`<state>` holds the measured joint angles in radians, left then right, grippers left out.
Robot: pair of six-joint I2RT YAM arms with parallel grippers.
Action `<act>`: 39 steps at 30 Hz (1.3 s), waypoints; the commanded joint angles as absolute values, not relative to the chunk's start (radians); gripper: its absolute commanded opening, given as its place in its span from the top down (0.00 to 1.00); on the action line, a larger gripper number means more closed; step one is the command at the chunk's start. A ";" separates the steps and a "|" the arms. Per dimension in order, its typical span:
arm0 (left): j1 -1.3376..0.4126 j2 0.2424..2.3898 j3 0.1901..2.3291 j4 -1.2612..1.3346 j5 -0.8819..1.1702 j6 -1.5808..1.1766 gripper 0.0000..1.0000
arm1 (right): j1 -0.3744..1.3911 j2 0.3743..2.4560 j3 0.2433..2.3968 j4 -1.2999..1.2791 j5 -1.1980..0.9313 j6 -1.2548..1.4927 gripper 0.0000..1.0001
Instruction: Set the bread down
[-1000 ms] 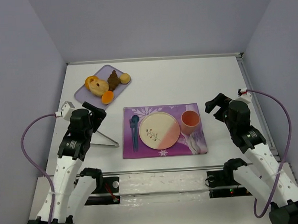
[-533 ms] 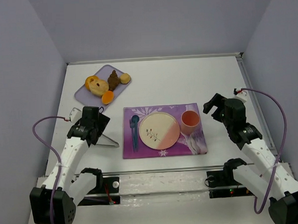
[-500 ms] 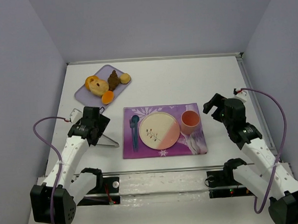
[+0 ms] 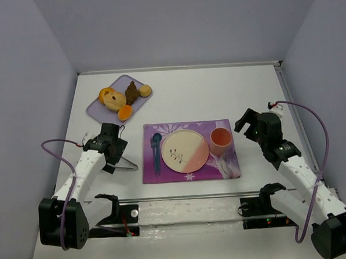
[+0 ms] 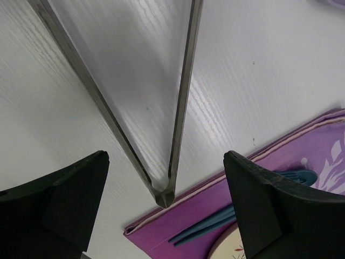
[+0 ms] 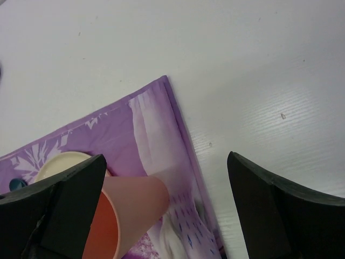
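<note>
The bread (image 4: 124,113) lies on a lavender tray (image 4: 96,109) at the back left, beside other pastries. My left gripper (image 4: 116,151) hangs open over the metal tongs (image 4: 128,162), which lie on the table left of the placemat. In the left wrist view the tongs' hinge (image 5: 164,195) sits between and ahead of that gripper's (image 5: 165,156) spread fingers, untouched. My right gripper (image 4: 247,123) stands open and empty to the right of the pink cup (image 4: 221,138). In the right wrist view, that gripper (image 6: 166,156) has the cup (image 6: 129,210) at its lower left.
A purple placemat (image 4: 164,173) holds a cream-and-pink plate (image 4: 185,149), a teal spoon and fork (image 4: 156,149) and the cup. On the tray are a ring-shaped pastry (image 4: 107,96), a dark brown piece (image 4: 131,92) and a pale bun (image 4: 146,90). Walls enclose the table.
My left arm has folded down and swung right, bringing its open gripper low over the tongs. The right arm has come down slightly. Nothing was grasped.
</note>
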<state>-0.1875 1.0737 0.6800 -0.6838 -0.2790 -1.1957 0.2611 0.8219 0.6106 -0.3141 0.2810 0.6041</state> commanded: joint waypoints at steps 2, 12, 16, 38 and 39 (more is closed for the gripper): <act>-0.181 1.130 0.702 -0.703 -0.339 -1.244 0.01 | 0.259 0.836 0.647 -0.288 0.281 0.577 0.00; -0.166 1.212 0.703 -0.706 -0.359 -1.262 0.01 | 0.259 0.870 0.652 -0.281 0.287 0.569 0.00; -0.143 1.249 0.693 -0.655 -0.373 -1.267 0.01 | 0.259 0.884 0.655 -0.279 0.284 0.566 0.00; -0.120 1.315 0.655 -0.552 -0.394 -1.322 0.30 | 0.259 0.868 0.647 -0.272 0.288 0.571 0.00; -0.120 1.286 0.658 -0.560 -0.412 -1.315 0.31 | 0.259 0.856 0.644 -0.273 0.288 0.571 0.00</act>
<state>-0.1265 1.3407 0.6731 -0.5507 -0.3458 -1.2839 0.2611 0.8936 0.6125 -0.3115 0.2783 0.5758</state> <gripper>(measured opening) 0.716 0.996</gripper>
